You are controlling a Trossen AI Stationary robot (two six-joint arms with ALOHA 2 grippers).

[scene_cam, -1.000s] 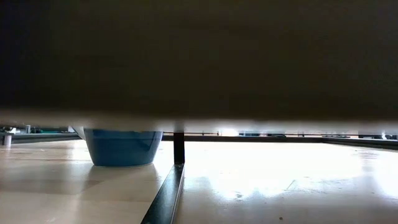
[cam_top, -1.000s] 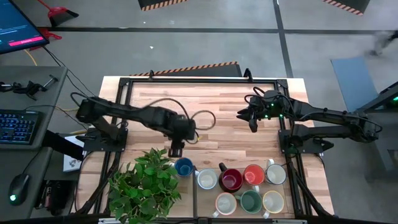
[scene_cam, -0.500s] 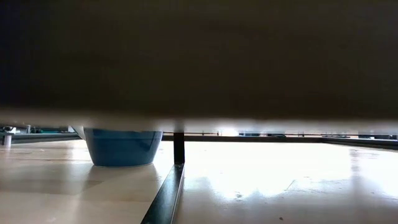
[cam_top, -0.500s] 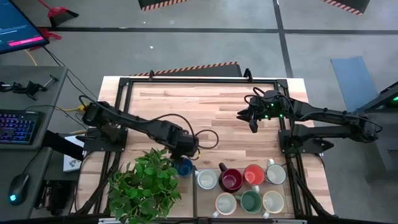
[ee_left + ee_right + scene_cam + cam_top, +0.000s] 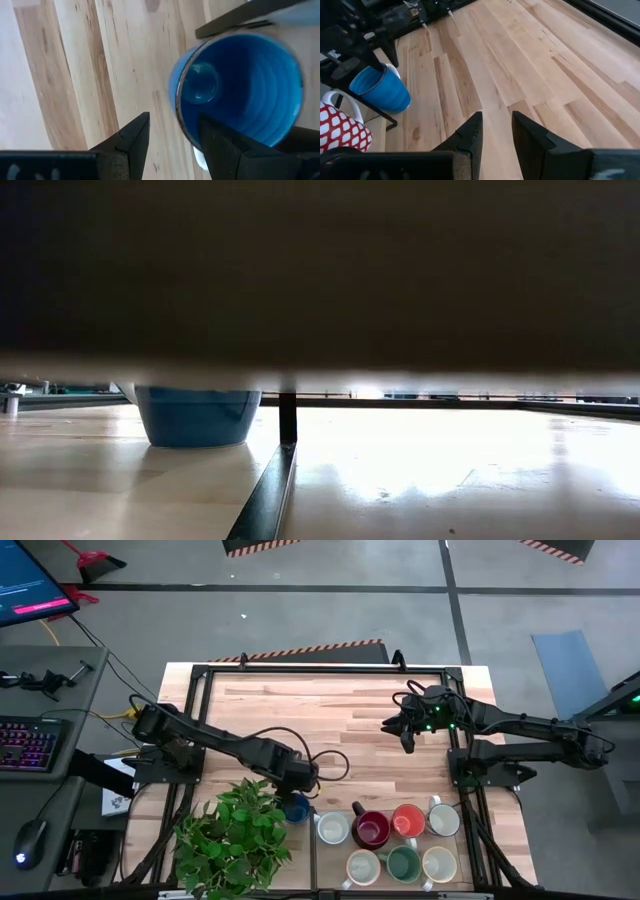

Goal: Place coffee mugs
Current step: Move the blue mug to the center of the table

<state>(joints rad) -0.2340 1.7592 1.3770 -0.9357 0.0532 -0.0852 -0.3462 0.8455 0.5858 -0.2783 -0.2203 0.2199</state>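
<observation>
A blue mug [image 5: 296,809] stands upright on the wood table, next to the potted plant [image 5: 235,836]; its base shows in the low view [image 5: 195,416]. My left gripper [image 5: 172,125] hangs open just above the blue mug [image 5: 240,85], pointing steeply down. One finger is over the mug's hollow and the other outside its wall. Several more mugs stand in two rows at the near right: white [image 5: 332,828], dark red [image 5: 372,830], orange [image 5: 407,821], green [image 5: 403,863]. My right gripper [image 5: 497,122] waits open over bare wood at the far right [image 5: 405,735].
The leafy plant crowds the blue mug on its left. A black frame rail [image 5: 285,420] runs along the table beside the mug. A dark-red mug with white dots [image 5: 340,132] stands close by. Bare wood lies across the table's middle and far part [image 5: 330,705].
My left gripper has come down and a little toward the table's near side, onto the blue mug, staying open; it now hides part of the mug in the high view. The mug has not moved.
</observation>
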